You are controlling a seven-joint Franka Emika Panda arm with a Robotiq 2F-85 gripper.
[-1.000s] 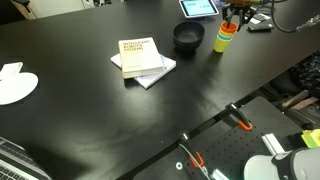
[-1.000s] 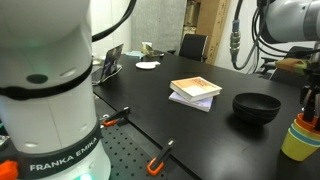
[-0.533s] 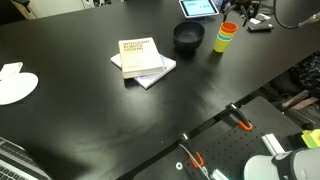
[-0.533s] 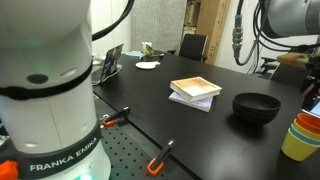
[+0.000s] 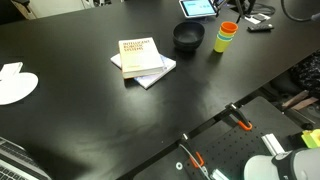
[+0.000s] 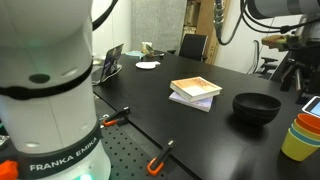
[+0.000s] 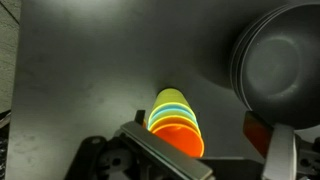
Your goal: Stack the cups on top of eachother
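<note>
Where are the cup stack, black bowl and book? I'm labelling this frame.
cup stack (image 5: 225, 43), exterior view, yellow bottom cup.
black bowl (image 5: 188, 37), exterior view, its hollow.
book (image 5: 140, 55), exterior view, top cover.

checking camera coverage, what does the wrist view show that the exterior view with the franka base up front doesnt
Only the wrist view: a look down into the stacked cups, with their orange, yellow, green and teal rims nested.
Only the exterior view: the robot base, the two books, orange-handled clamps at the table edge and a white flat object at the far end.
Both: the stacked cups, side-on at the frame edge in the exterior view, the black bowl beside them and the black table.
</note>
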